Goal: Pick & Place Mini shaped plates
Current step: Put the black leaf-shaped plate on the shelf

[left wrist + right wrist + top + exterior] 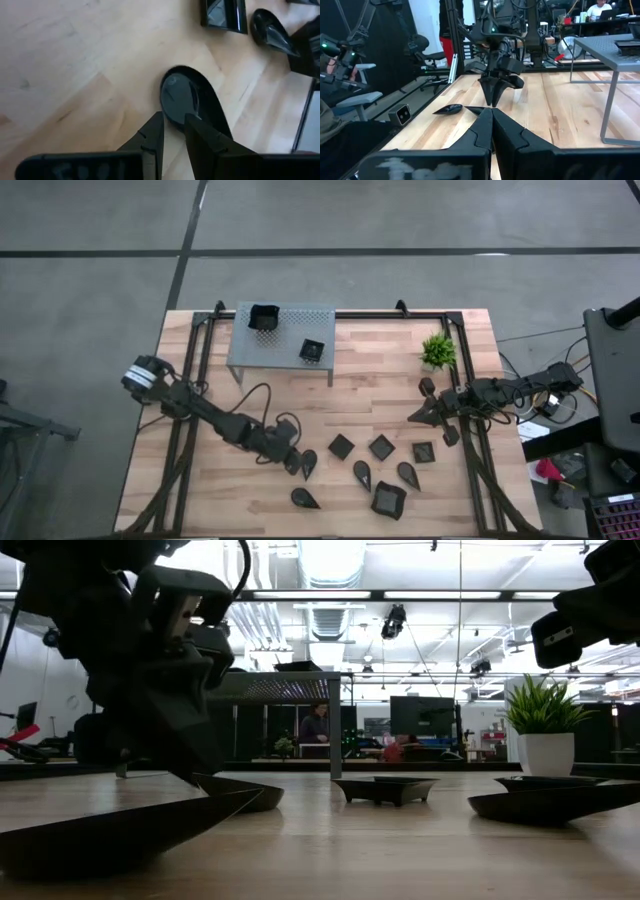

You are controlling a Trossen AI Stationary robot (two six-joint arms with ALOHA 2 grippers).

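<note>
Item: teardrop plate (pixel 187 97), flat on desk (pixel 210 490), front-left.
Left claw (pixel 300 464): down at plate, fingers narrowly parted astride rim (grip not yet firm, by look). Advice: close squarely on rim, lift level.
Right claw (pixel 418 416): pressed together, idle at right.

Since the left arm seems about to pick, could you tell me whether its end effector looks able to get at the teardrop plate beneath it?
Probably yes: the left end effector sits right at the teardrop plate, its fingers apart astride the near rim, with nothing between them.
</note>
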